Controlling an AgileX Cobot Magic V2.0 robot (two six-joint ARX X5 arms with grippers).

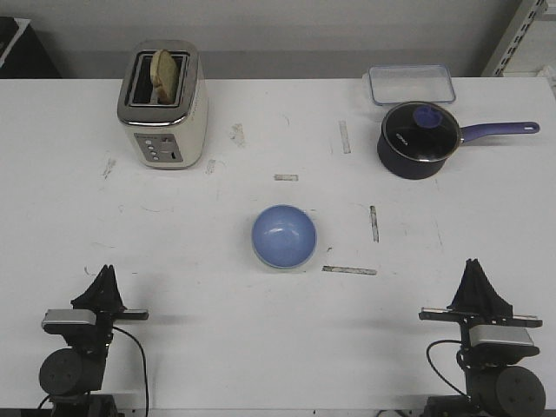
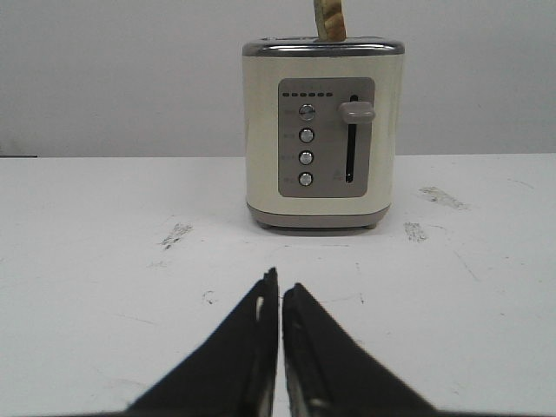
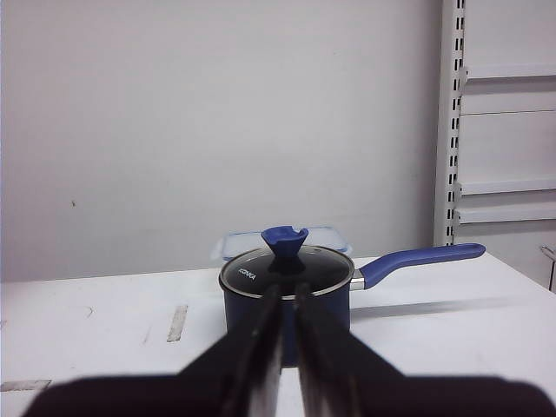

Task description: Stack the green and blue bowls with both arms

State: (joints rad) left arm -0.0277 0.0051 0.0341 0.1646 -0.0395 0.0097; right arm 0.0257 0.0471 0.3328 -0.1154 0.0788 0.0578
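The light blue bowl sits in the middle of the white table. A thin pale mint green rim shows just under its near edge, so it seems to rest inside the green bowl. My left gripper is shut and empty near the front left, far from the bowls. My right gripper is shut and empty near the front right. In the left wrist view the gripper points at the toaster. In the right wrist view the gripper points at the saucepan. Neither wrist view shows the bowls.
A cream toaster with a slice of bread stands at the back left. A dark blue lidded saucepan stands at the back right, its handle pointing right. A clear lidded container lies behind it. Tape strips mark the table.
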